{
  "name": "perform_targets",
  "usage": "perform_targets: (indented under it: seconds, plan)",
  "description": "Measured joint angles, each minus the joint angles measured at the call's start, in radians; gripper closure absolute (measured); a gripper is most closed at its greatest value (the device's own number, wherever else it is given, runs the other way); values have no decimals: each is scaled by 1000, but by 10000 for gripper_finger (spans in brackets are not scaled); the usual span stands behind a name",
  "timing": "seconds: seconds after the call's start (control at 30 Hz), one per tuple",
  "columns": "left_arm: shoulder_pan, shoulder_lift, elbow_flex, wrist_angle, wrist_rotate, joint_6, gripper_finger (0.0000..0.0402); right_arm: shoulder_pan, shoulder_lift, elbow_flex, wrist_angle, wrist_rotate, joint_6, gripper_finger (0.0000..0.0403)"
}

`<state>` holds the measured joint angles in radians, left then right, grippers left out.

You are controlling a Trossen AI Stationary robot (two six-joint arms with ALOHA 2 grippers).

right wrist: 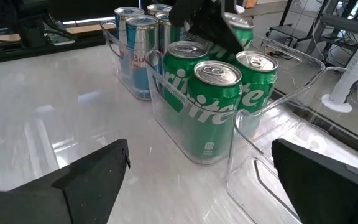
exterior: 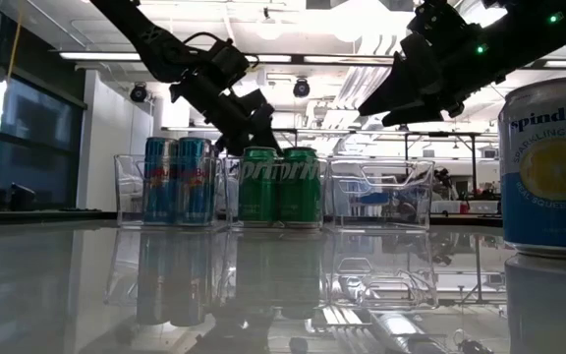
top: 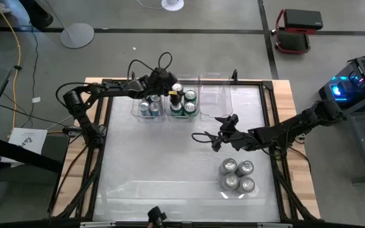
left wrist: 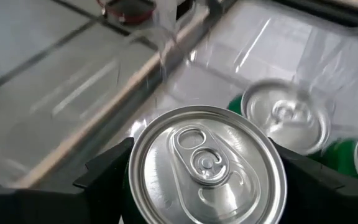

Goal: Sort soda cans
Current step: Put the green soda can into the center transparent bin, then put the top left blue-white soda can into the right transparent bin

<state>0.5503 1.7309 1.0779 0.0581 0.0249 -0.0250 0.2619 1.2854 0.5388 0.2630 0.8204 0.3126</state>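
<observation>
Three clear bins stand in a row at the table's far side. The left bin holds blue soda cans (top: 149, 106). The middle bin holds three green soda cans (right wrist: 219, 106). My left gripper (top: 173, 95) is over that bin's far left corner, opening around one more green can (left wrist: 207, 168). The right bin (top: 217, 101) shows no cans in it. My right gripper (top: 225, 126) hangs open over the table's middle, in front of the bins, with nothing between its fingers. Several silver-topped cans (top: 236, 176) stand on their bases near the front right. My left gripper is releasing the green can between its two fingers, on opposite sides of the wall just under the top rim (left wrist: 135, 158). The fingers (left wrist: 107, 171) slant down from the table's left. The can stands upright, tab up. The other cans hide whether its base touches the bin floor.
The bins' thin clear walls (right wrist: 166, 118) rise about as high as the cans. Bare tabletop lies at the left and in the middle (top: 157, 164). Cables run along the left arm (top: 138, 66). Beyond the table edge are floor, stands and equipment.
</observation>
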Motion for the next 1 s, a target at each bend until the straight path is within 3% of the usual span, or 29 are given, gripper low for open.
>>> perform_targets:
  seconds: [0.43,0.73,1.0]
  plan:
    - [1,36,2,-6,31,-24,93,0,0,0,3,0,1,19]
    - [36,36,1,-23,155,-43,72,0,0,0,3,0,1,19]
    - [39,-69,-1,-40,154,-6,70,0,0,1,2,39,9,19]
